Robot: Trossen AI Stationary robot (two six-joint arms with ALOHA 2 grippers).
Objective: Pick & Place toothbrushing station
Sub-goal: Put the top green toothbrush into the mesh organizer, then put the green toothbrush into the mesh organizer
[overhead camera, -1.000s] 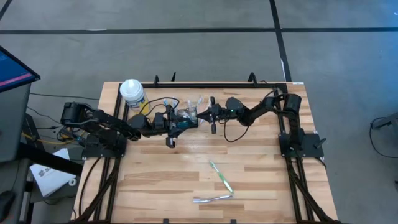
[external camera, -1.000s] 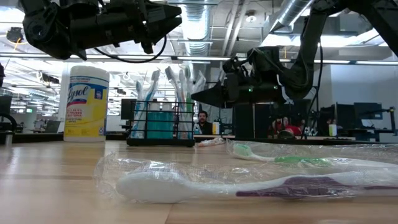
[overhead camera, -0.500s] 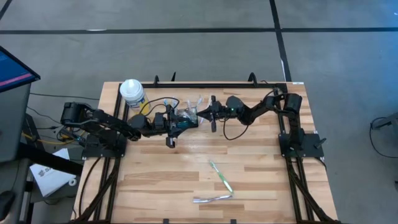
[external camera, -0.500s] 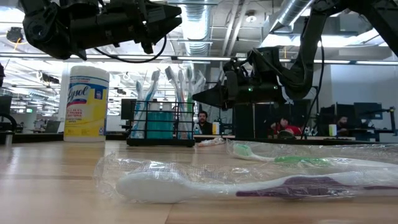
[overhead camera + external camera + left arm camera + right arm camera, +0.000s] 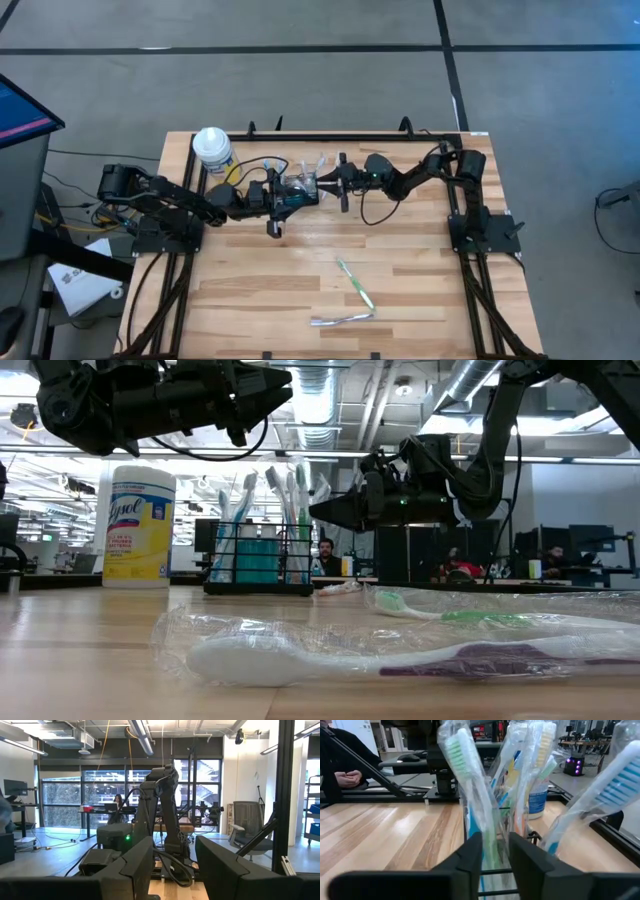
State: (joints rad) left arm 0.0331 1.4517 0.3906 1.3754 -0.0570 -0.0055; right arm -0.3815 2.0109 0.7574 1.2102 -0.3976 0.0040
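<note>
The toothbrushing station [image 5: 258,558] stands upright on the bench [image 5: 300,270] at upper centre of the high view, full of wrapped toothbrushes [image 5: 470,785]. The right gripper [image 5: 330,183] reaches it from the right, fingers [image 5: 470,857] parted around a wrapped brush. The left gripper [image 5: 290,195] hangs above, fingers [image 5: 135,870] released. A yellow canister [image 5: 138,525] stands at left.

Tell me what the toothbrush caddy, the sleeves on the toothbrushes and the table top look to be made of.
The caddy looks like thin black metal wire with a matte coat: open bars you can see through. The toothbrush sleeves look like clear thin plastic film: glossy, crinkled, brush visible inside. The table top looks like finished wood: pale jointed planks with grain and a slight sheen.
</note>
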